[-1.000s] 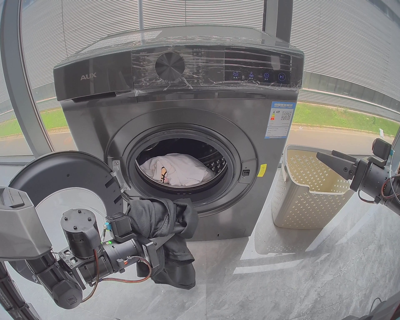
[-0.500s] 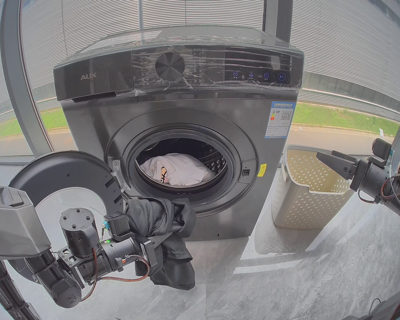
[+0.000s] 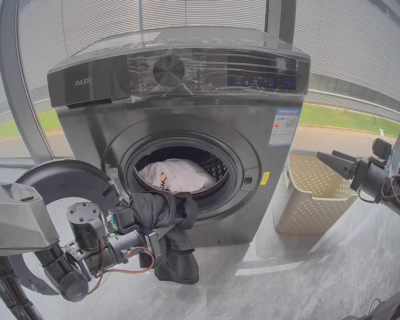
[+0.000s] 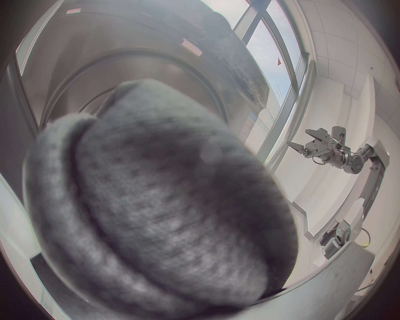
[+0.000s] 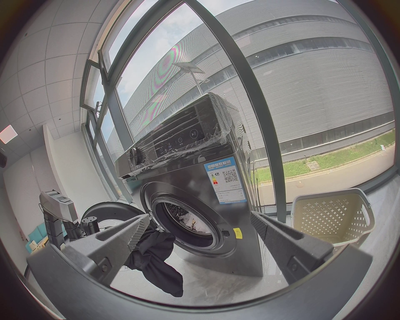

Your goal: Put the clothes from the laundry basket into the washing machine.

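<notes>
You were in a staged test room, not a lived-in laundry. The dark grey front-loading washing machine (image 3: pixel 179 125) stood free on a glossy grey marble-look floor (image 3: pixel 300 283), with clear plastic wrap (image 3: pixel 196 77) over its panel and a blue-and-white energy label (image 3: pixel 284 126) on its front. Tall grey-framed windows (image 3: pixel 281 16), white ceiling panels (image 5: pixel 46 54) and a ribbed grey building (image 5: pixel 325 83) outside suggested an office block.

Bright daylight from the windows (image 3: pixel 346 50), sunlit floor (image 3: pixel 291 283) streaks, fisheye-bent edges
</notes>
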